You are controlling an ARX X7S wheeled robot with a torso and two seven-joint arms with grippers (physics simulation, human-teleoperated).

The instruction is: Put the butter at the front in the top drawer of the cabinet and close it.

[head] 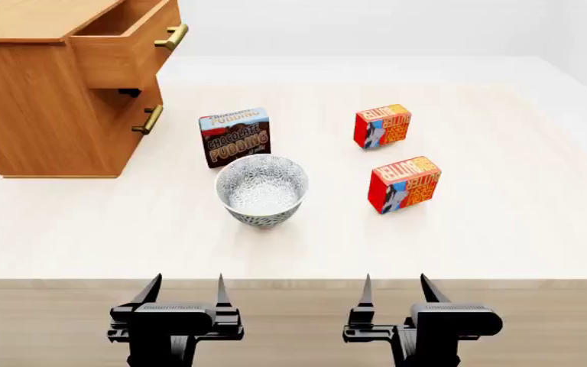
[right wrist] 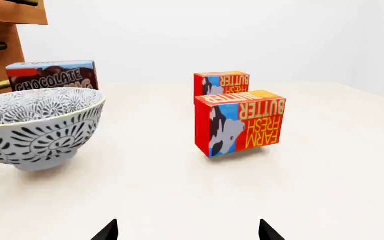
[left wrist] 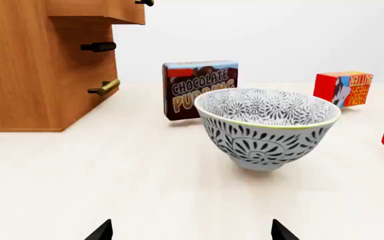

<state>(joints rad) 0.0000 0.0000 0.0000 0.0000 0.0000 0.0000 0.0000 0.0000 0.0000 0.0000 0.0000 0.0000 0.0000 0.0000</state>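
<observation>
Open light wooden tabletop [head: 497,229] lay ahead of the near red butter box [head: 405,184]; a black-and-white patterned bowl [head: 262,189] stood left, well apart from it.

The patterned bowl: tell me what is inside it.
The patterned bowl looks empty in the head view: only its patterned inner wall shows. The wrist views see it from the side, so its bottom is hidden there.
</observation>
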